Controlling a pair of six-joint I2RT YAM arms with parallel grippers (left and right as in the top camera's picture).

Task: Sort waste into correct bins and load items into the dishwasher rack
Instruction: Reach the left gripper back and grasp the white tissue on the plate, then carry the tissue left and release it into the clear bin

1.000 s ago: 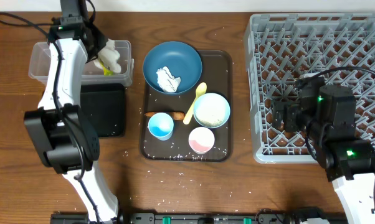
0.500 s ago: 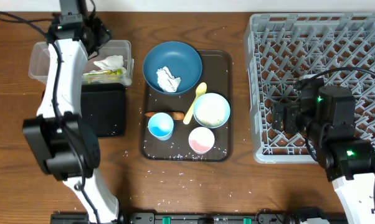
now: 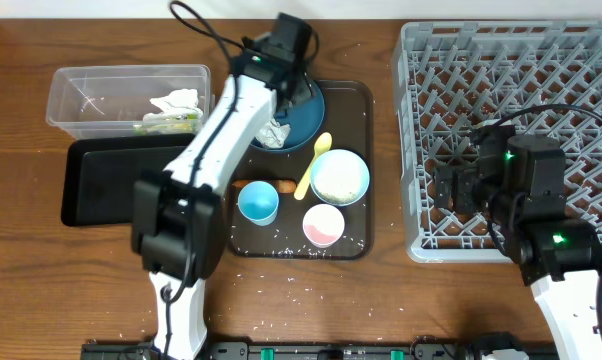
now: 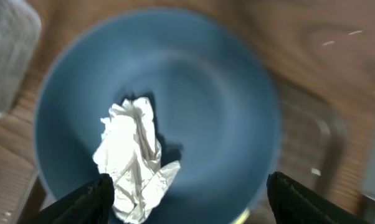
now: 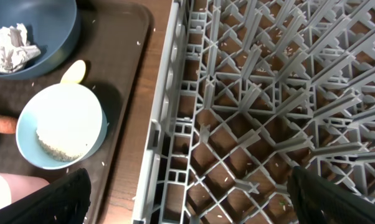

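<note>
Rice grains (image 3: pixel 291 281) lie loose on the table nearest the robot, unswept, with more along the front of the brown serving tray (image 3: pixel 367 150). Just behind them on that tray stand the pink cup (image 3: pixel 323 224) and the light-blue cup (image 3: pixel 258 202). Next come the carrot (image 3: pixel 261 184), the pale bowl (image 3: pixel 339 177) with rice in it, and the yellow spoon (image 3: pixel 314 165). None has reached the dishwasher rack (image 3: pixel 511 60), where no dish shows. The right gripper (image 5: pixel 194 199) hangs over its left rim, fingers spread wide and empty.

Further back, the left gripper (image 4: pixel 187 199) hovers over the dark blue dish (image 4: pixel 175 93), fingers wide apart. The crumpled tissue (image 4: pixel 134 162) lies ungrasped in the dish, beside the left fingertip. Farthest back, the clear tub (image 3: pixel 81 85) holds a second tissue (image 3: pixel 176 100) and the snack wrapper (image 3: pixel 161 122). The black tray (image 3: pixel 101 185) looks bare.

I judge the sorting partly done and the loading not begun. From overhead, the left arm hides much of the dish and the right arm hides part of the rack. The left wrist view is blurred.
</note>
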